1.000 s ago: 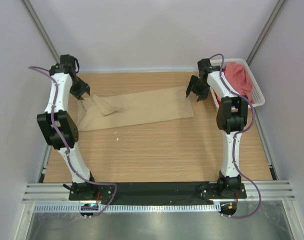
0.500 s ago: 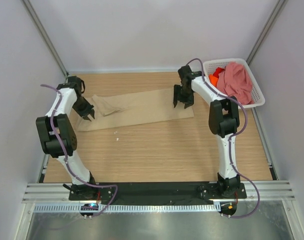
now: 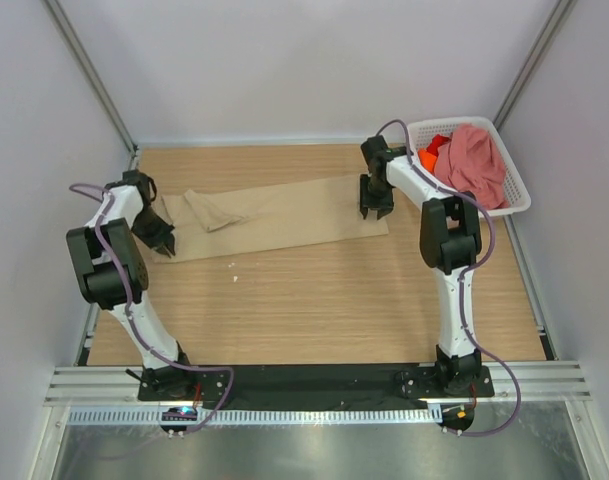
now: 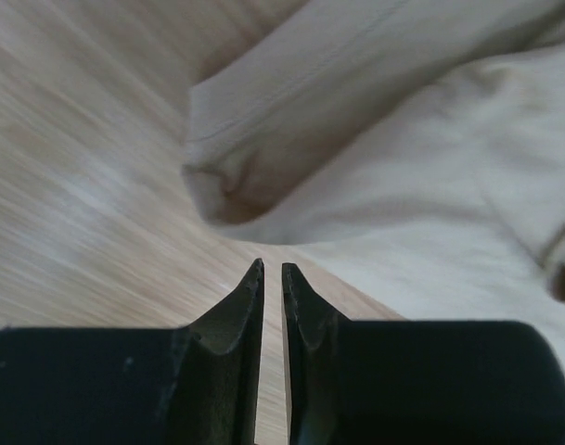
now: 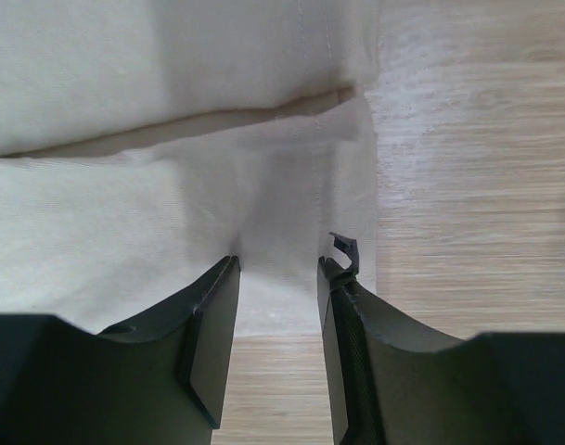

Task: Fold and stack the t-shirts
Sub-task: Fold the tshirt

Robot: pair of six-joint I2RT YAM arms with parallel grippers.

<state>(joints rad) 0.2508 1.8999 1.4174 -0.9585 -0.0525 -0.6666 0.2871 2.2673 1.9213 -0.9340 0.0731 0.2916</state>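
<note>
The beige-tan t-shirt (image 3: 284, 215) lies folded into a long strip across the far half of the table, with a sleeve bunched near its left end. My left gripper (image 3: 160, 236) is shut and empty, low over bare wood at the strip's left end. In the left wrist view the gripper (image 4: 272, 266) points at the shirt's folded corner (image 4: 403, 167). My right gripper (image 3: 374, 205) is open over the strip's right end. In the right wrist view the gripper (image 5: 280, 261) straddles the cloth (image 5: 171, 213) near its hem. The dusty pink shirt (image 3: 474, 160) and the orange shirt (image 3: 427, 157) lie in the basket.
The white lattice basket (image 3: 449, 121) stands at the far right corner, right of my right arm. A small white speck (image 3: 234, 264) lies on the wood just in front of the strip. Walls close off the left, right and back.
My left gripper has come nearer and down to the strip's left end. My right gripper has moved from beside the basket onto the strip's right end.
</note>
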